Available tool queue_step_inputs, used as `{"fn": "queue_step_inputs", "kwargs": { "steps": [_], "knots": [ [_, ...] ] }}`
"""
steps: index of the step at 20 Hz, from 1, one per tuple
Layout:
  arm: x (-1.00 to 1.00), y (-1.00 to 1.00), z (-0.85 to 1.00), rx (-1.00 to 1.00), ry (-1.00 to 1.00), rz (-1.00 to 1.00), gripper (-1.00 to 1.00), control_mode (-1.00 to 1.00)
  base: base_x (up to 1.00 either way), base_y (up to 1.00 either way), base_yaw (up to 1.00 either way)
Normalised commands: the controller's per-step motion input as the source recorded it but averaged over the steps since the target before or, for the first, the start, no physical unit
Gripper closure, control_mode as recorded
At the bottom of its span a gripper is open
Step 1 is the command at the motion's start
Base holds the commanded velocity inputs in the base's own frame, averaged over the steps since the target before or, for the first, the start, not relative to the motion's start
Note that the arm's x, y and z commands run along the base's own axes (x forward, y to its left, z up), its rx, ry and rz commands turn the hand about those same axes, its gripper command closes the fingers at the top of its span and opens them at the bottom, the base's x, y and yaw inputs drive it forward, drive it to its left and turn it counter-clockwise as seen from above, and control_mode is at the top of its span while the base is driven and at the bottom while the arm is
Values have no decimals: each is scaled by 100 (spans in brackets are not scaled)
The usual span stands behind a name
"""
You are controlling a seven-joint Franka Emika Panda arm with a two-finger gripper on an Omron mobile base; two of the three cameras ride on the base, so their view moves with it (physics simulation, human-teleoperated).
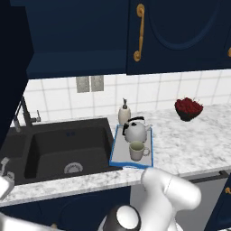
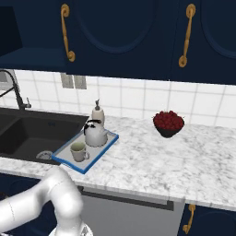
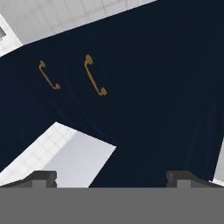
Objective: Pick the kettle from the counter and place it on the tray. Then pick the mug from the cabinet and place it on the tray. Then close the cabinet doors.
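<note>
The silver kettle (image 1: pixel 135 131) (image 2: pixel 96 134) stands on the blue-rimmed tray (image 1: pixel 119 154) (image 2: pixel 69 165), which rests on the marble counter (image 1: pixel 189 140) (image 2: pixel 152 161) beside the sink. On the tray's near end, just in front of the kettle, sits the beige mug (image 1: pixel 137 151) (image 2: pixel 78 151). The navy cabinet (image 1: pixel 76 43) (image 2: pixel 27 51) above the sink shows its inside and shelf, and one door (image 1: pixel 12 67) swings out at the far left. In the hand view my gripper (image 3: pixel 111 180) is open and holds nothing, facing navy door panels with two gold handles (image 3: pixel 95 74).
A beige soap dispenser (image 1: pixel 124 113) (image 2: pixel 97 113) stands behind the tray. The black sink (image 1: pixel 63 149) (image 2: pixel 27 133) with its faucet (image 1: pixel 22 115) lies to the left. A dark bowl of red fruit (image 1: pixel 188 108) (image 2: pixel 168 123) is on the right. Closed doors (image 1: pixel 180 31) (image 2: pixel 129 32) hang above.
</note>
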Motion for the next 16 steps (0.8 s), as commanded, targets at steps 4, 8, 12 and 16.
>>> {"fn": "queue_step_inputs", "kwargs": {
  "steps": [4,8,12,16],
  "knots": [
    [-1,-18,58,1,-1,-16,-100,-100,0,0,0],
    [5,-44,41,7,0,-10,-100,-100,0,0,0],
    [12,-78,19,16,0,-6,-100,-100,0,0,0],
    [33,-86,15,19,0,0,-100,-100,0,0,0]
  ]
}}
